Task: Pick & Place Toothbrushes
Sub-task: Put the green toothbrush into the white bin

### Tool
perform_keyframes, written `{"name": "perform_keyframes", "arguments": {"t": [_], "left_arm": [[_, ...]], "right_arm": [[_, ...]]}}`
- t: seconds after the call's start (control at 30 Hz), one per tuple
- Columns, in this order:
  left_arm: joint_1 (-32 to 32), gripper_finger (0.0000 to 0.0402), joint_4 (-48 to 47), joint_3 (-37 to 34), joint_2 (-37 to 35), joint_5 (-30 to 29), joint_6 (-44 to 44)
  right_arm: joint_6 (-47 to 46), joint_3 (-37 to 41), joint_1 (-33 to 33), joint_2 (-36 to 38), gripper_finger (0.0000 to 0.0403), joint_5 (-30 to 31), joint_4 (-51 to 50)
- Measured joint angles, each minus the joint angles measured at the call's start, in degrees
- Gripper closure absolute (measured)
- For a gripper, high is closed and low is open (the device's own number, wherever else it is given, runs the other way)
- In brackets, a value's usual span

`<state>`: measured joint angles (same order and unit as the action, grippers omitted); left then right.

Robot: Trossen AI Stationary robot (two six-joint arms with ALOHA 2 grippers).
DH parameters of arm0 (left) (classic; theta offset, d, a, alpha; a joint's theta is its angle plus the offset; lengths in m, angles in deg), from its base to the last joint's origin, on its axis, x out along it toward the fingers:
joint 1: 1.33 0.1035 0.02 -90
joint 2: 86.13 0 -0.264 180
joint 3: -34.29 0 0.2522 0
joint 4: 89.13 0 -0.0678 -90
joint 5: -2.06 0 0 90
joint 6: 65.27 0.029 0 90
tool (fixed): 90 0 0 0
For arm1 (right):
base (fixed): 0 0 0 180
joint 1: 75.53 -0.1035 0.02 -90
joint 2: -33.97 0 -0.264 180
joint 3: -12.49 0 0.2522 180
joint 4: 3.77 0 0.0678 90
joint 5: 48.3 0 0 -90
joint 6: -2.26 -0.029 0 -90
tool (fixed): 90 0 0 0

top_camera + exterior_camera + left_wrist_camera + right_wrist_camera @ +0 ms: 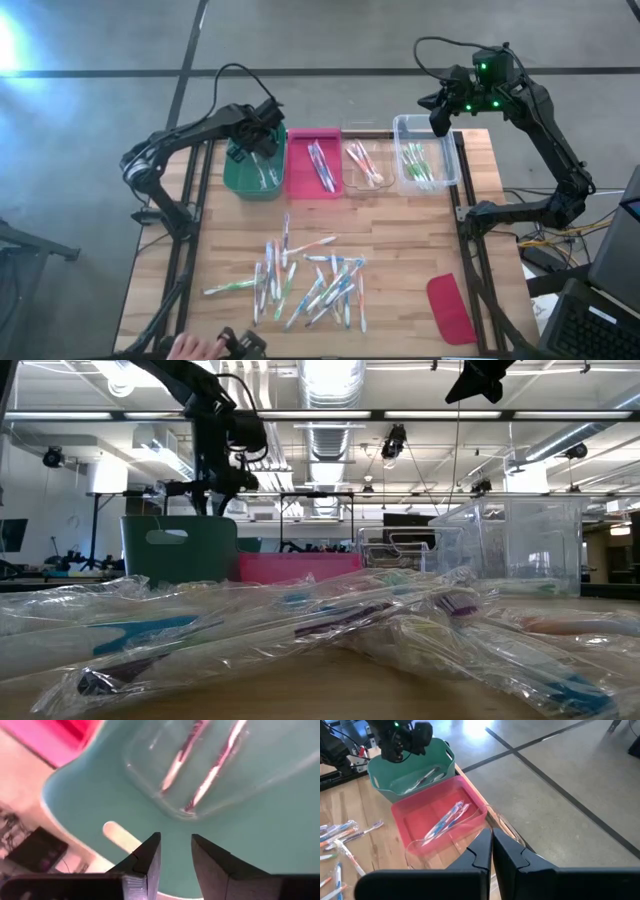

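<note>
A lab or workshop: exposed ceiling ducts [330, 390], strip lights [85, 415], concrete floor [330, 35], equipment stands [100, 510]

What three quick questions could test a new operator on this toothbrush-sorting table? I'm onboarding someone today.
1. True or false: the left tool hangs over the green bin.
2. Which bin sits between the green bin and the clear ones? A) pink bin B) blue bin C) black bin
3. Fill in: the right tool's fingers are ____.

Key: 1 true; 2 A; 3 shut. Most toothbrushes lie loose on the table.
</note>
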<state>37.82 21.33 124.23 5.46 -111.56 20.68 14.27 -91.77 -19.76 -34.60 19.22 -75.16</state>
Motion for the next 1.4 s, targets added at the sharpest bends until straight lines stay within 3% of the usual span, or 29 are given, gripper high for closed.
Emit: {"name": "perform_keyframes", "arguments": {"t": [0.13,0.23,0.43,0.57,0.67,1.03,1.27,1.4], "left_arm": [[-0.96,0.0295,-0.05,1.38,-0.82,1.29,-9.35],[-1.78,0.0298,-0.53,2.57,-1.81,5.65,-16.6],[-3.28,0.0303,2.22,3.73,-5.54,24.13,-30.24],[-3.64,0.0303,6.02,3.44,-8.2,30.4,-43.68],[-4.08,0.0304,8.26,3.39,-9.93,31.85,-50.55],[-7.89,0.0327,14.58,3.17,-15.23,35.61,-63.41],[-9.97,0.0363,20.72,-0.01,-20.03,35.6,-64.45],[-10.78,0.0379,25.27,-5.21,-25.03,35.61,-65.3]], "right_arm": [[0.0,-0.02,0.0,0.0,0.0394,0.01,0.0],[0.0,0.0,0.0,0.0,0.0394,0.0,0.0],[0.0,-0.01,0.0,0.0,0.0394,0.02,0.01],[0.0,-0.02,0.0,0.0,0.0394,0.0,0.0],[0.0,-0.02,0.0,0.0,0.0394,0.02,0.01],[6.13,-0.02,0.0,0.0,0.0394,0.03,0.25],[2.66,0.0,0.0,0.0,0.0394,0.0,3.06],[2.09,0.0,0.0,0.0,0.0394,-0.05,10.7]]}}
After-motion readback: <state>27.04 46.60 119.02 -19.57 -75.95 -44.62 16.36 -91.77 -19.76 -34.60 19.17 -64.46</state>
